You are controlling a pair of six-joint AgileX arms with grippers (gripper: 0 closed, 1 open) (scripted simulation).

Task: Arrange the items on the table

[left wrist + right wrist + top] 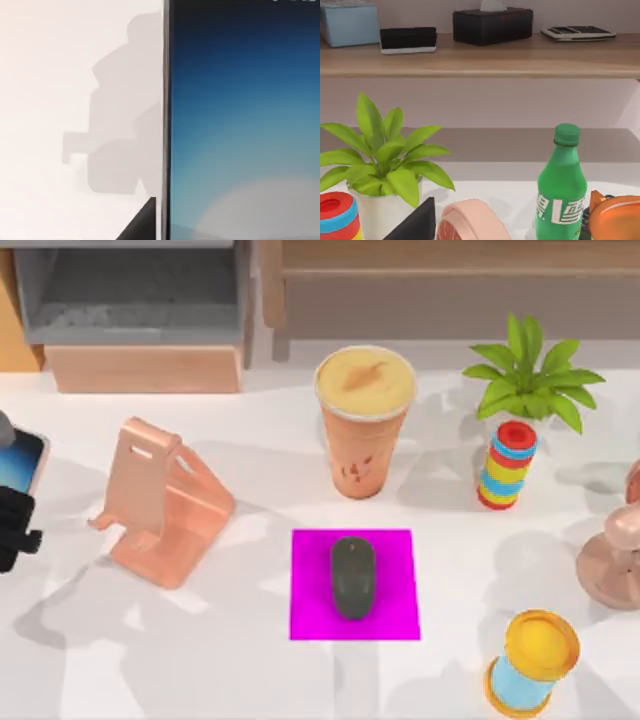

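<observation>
Holding item: the left end effector (12, 525), at the far left edge of the surface (240, 660), is seen pinching the smartphone (22, 462), whose blue-white screen is raised above the white top in the left wrist view (240, 125).

Nearest fixture: a copper-pink phone stand (160, 502), standing just to the right of the held phone, unoccupied.

Centre: a dark grey mouse (352, 577), resting on the magenta pad (395, 615); judged already placed.

Behind centre: a tall orange drink cup (365, 425), upright, apart from the pad.

Right side: a potted plant (528, 375), a rainbow ring stack (508, 466) in front of it, a yellow-topped blue spool (532, 660) near the front edge.

Right arm: parked at the right edge; finger state cannot be told.

Step in hand, as judged: the phone is being carried for placement. The next move is judged to call for travel rightward to the stand, with the phone tilted to match the slanted back and lowered onto the lip before release.
</observation>
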